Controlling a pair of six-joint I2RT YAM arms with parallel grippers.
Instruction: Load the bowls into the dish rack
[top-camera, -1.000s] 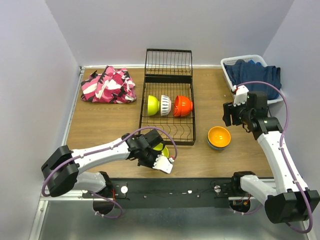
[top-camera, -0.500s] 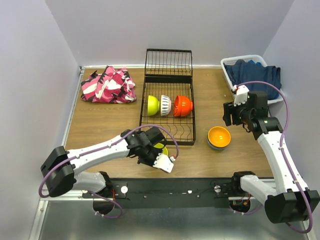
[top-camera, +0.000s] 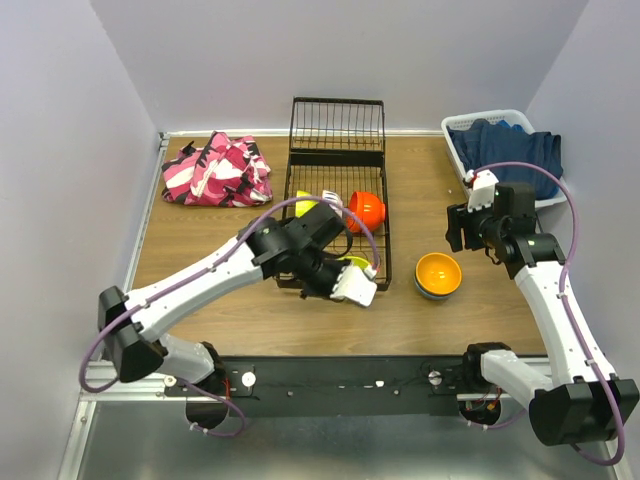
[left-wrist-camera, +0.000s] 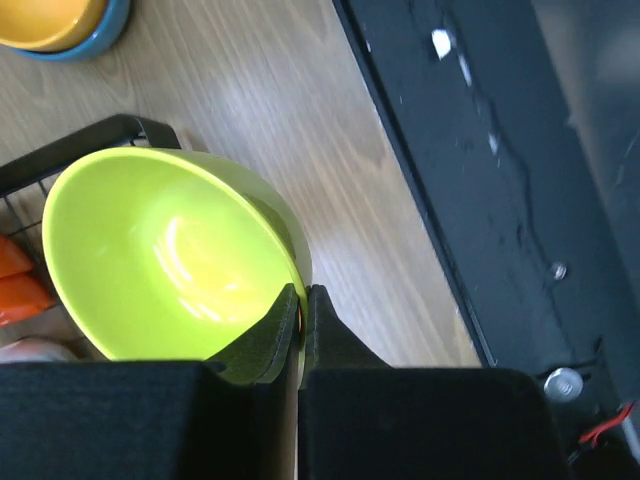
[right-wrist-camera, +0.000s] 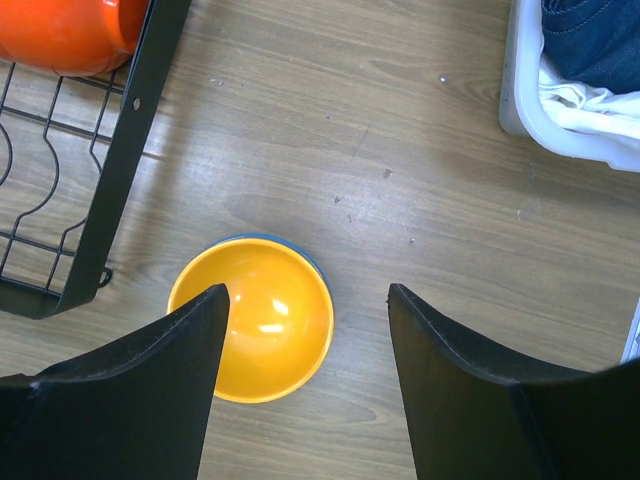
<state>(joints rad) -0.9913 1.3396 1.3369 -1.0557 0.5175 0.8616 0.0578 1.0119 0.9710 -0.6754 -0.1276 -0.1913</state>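
Note:
My left gripper (top-camera: 356, 287) is shut on the rim of a lime green bowl (top-camera: 352, 266) and holds it over the front right corner of the black wire dish rack (top-camera: 386, 250). The left wrist view shows the fingers (left-wrist-camera: 270, 335) pinching the bowl (left-wrist-camera: 160, 260) at its rim. A second lime green bowl (top-camera: 303, 203), a cream-white bowl (top-camera: 331, 200) and a red-orange bowl (top-camera: 367, 210) stand on edge in the rack. An orange bowl (top-camera: 438, 272) sits nested in a blue bowl (right-wrist-camera: 255, 240) on the table to the right of the rack. My right gripper (top-camera: 463, 230) is open and empty above them.
A pink camouflage cloth (top-camera: 218, 170) lies at the back left. A white laundry basket (top-camera: 455, 150) with blue clothes stands at the back right. The black mounting bar (top-camera: 340, 380) runs along the near edge.
My left gripper has carried the lime green bowl from the table in front of the rack up and right to the rack's front right corner. The right arm has not moved.

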